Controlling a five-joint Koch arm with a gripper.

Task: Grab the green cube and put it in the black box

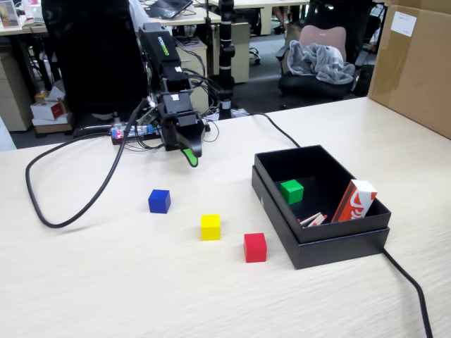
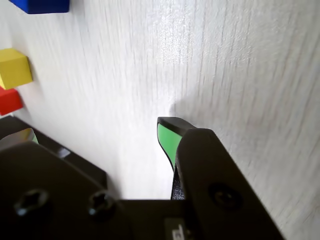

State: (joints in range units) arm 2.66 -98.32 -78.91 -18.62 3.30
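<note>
Inspector A: Start with the surface [image 1: 106, 282].

Inspector B: Pale wood grain. Taking the black box [image 1: 331, 246] as landmark, near to far: a black cable [image 1: 409, 282] runs off its near corner toward the front edge. The red cube [image 1: 255, 247] sits just left of the box's near left wall, the yellow cube [image 1: 210, 227] farther left, the blue cube [image 1: 159, 201] farther left again. All three stand apart from each other.

Inspector A: The green cube?

Inspector B: The green cube [image 1: 291, 191] lies inside the box, on its floor near the far left wall. A red and white carton [image 1: 354, 201] leans against the box's right wall, with small sticks [image 1: 313, 220] beside it.

Inspector A: And the gripper?

Inspector B: The gripper [image 1: 190, 156] hangs beyond and left of the box, well apart from the cube, green tip pointing down over bare surface. It holds nothing. Both fingers show, spread apart, so I can tell it is open.

Inspector A: Edges and clearance?

Inspector B: Open surface lies between gripper and box. A looping cable [image 1: 63, 218] lies far left. A brown carton [image 1: 412, 67] stands beyond the box at right. Behind the surface is an office with chairs [image 1: 317, 67].
</note>
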